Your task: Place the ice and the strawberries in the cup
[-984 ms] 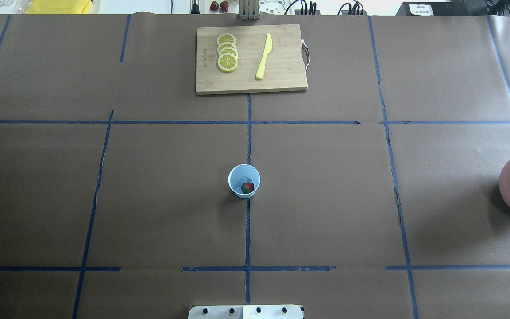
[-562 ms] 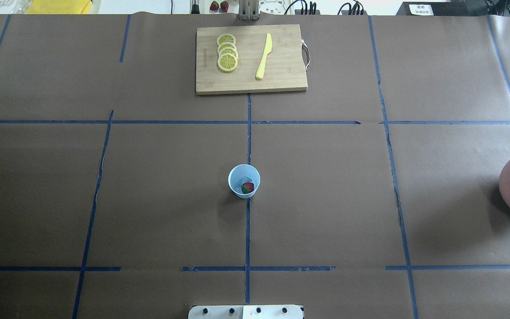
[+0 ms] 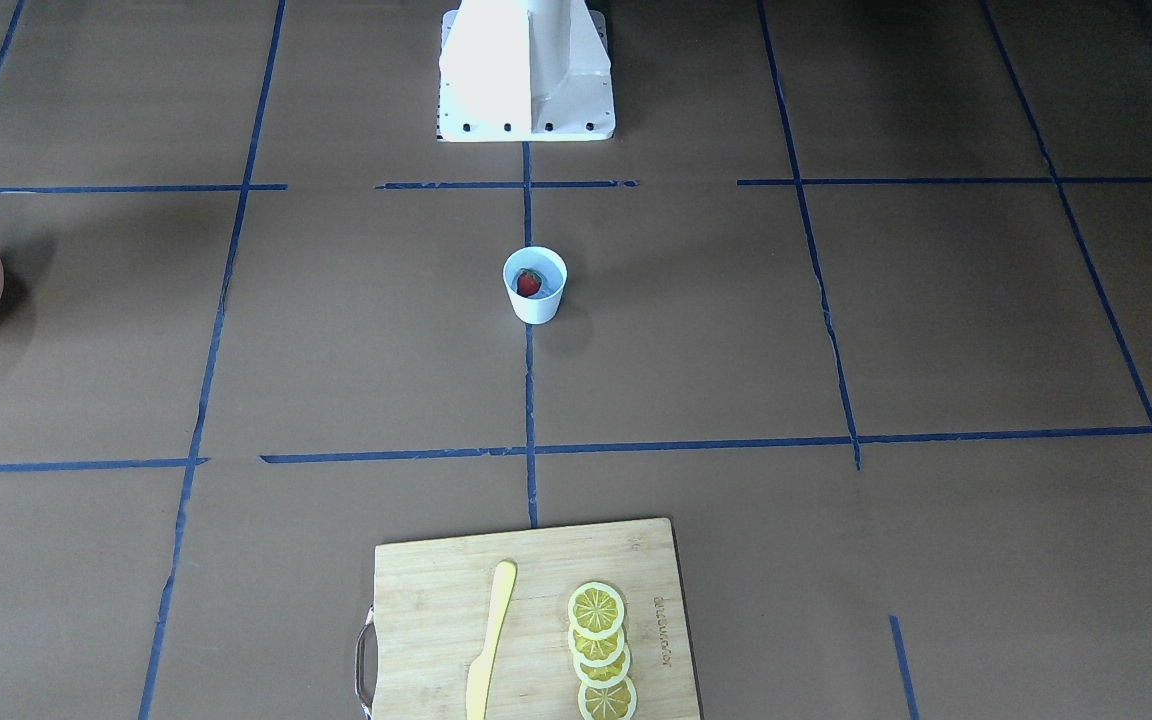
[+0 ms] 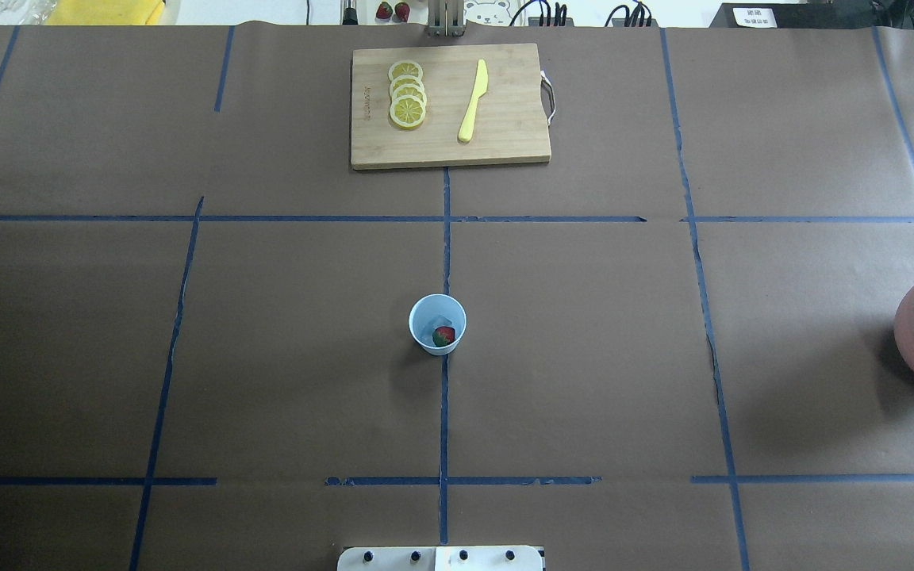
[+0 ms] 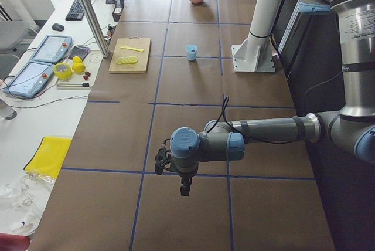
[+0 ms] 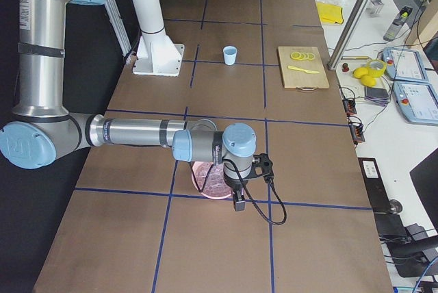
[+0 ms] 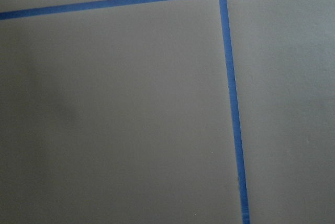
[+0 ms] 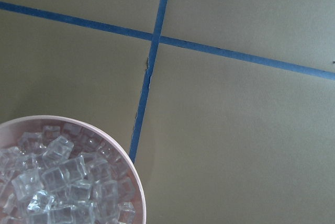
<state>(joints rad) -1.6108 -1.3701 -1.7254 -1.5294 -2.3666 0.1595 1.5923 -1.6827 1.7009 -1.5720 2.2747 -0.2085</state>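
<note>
Currently the right claw hangs over the table just beside the rim of the pink bowl, and the left claw hangs over bare brown paper at the other end. Both show only in the side views, so I cannot tell whether either is spread or closed, and nothing is seen held in them. The bowl is heaped with ice cubes, clear and glassy, with wet-looking faces. Well apart from both claws, at mid-table on a blue tape line, stands the cup, small, white, tapered and upright, pale blue inside. The strawberry, bright red with a bit of green, lies in its bottom. A faint pale shape beside it may be ice, though it is too small to be sure. If more ice is wanted, the main risk I see is a slick cube squirting from the fingers on the long carry across the table. The light cup could also tip if a finger clips its rim during release. Farther off, the cutting board bears lemon slices and a yellow knife.
</note>
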